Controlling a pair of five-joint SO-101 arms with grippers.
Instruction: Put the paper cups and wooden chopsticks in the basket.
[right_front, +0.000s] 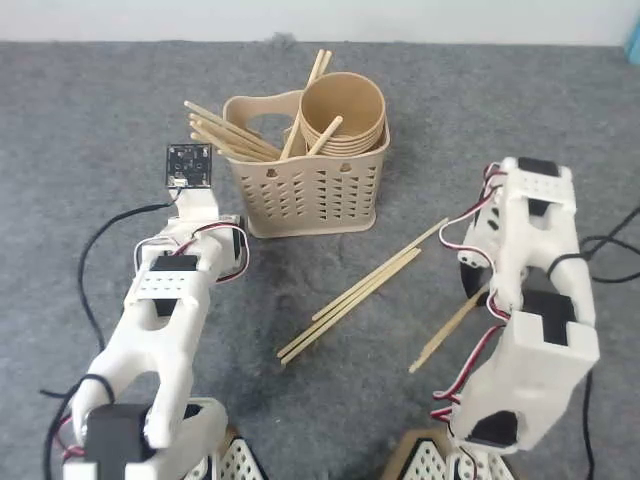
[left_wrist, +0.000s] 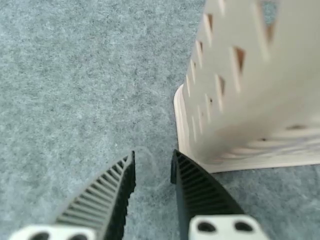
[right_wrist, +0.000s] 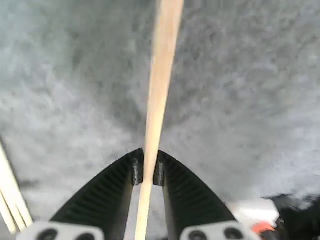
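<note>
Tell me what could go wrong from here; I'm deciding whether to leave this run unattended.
1. The right gripper grips one thin chopstick; it could pivot or slip during the carry.
2. The basket already holds stacked paper cups and chopsticks leaning over its rim; adding another may catch on them.
3. The left gripper sits close to the basket's lower corner; a small move might nudge the basket.
</note>
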